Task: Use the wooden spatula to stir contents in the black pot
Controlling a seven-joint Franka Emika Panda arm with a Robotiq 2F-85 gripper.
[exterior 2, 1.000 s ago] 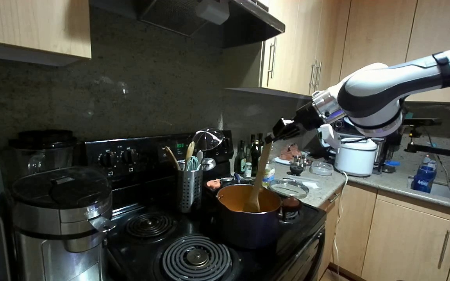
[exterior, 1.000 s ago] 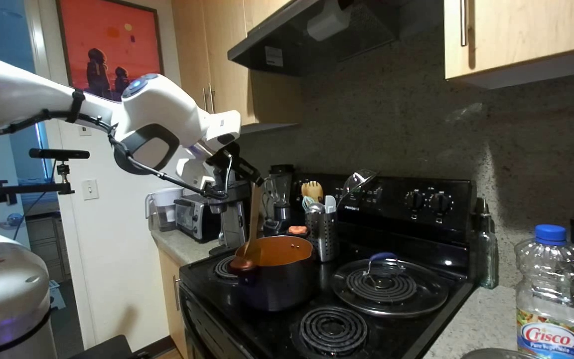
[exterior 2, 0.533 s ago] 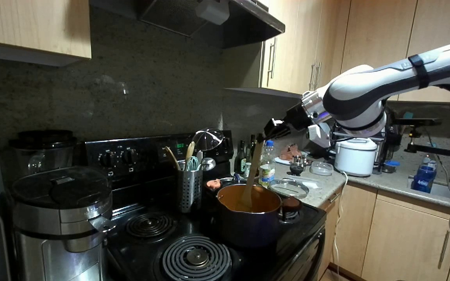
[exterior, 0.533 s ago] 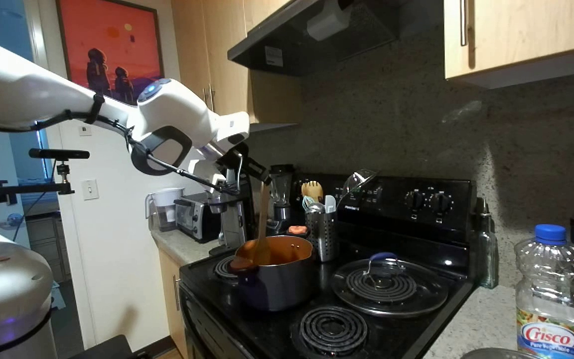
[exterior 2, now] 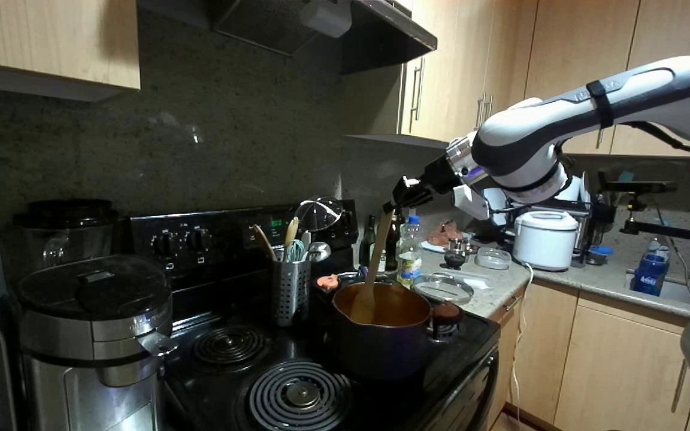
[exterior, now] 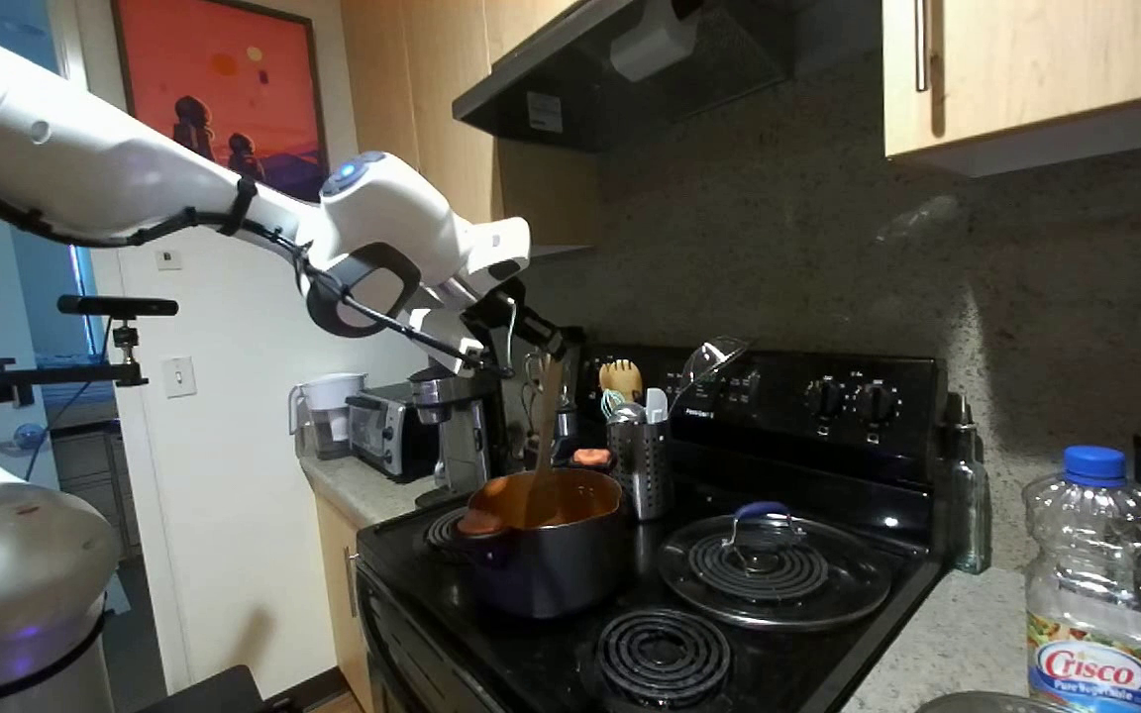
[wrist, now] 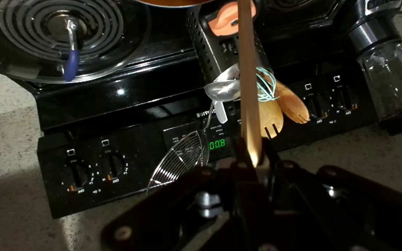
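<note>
- Black gripper [wrist: 254,152], seen close in the wrist view: its fingers pinch the top end of the wooden spatula [wrist: 249,83] — parted by no more than the handle's thickness.
- Black pot [exterior 2: 381,353], on the stove [exterior: 531,649] in both exterior views. The spatula slants down into its mouth, and in an exterior view the blade [exterior 2: 363,306] sits toward the left of the orange interior [exterior 2: 405,306]. Contents and inner wall cannot be told apart there.
- The step looks like stirring, with the blade placed for a sweep. A good stroke would be slow and round, blade low, crossing to the far side and back.
- The grip is at the very end, so the long handle may well twist in thick contents; light pressure suits it.
- The handle passes close to the rim — touching or not, I cannot tell. Leaning on it could push the pot.
- A steel utensil holder [exterior 2: 291,293] stands near the pot; loops should fit inside the mouth, with the gripper well above it.
</note>
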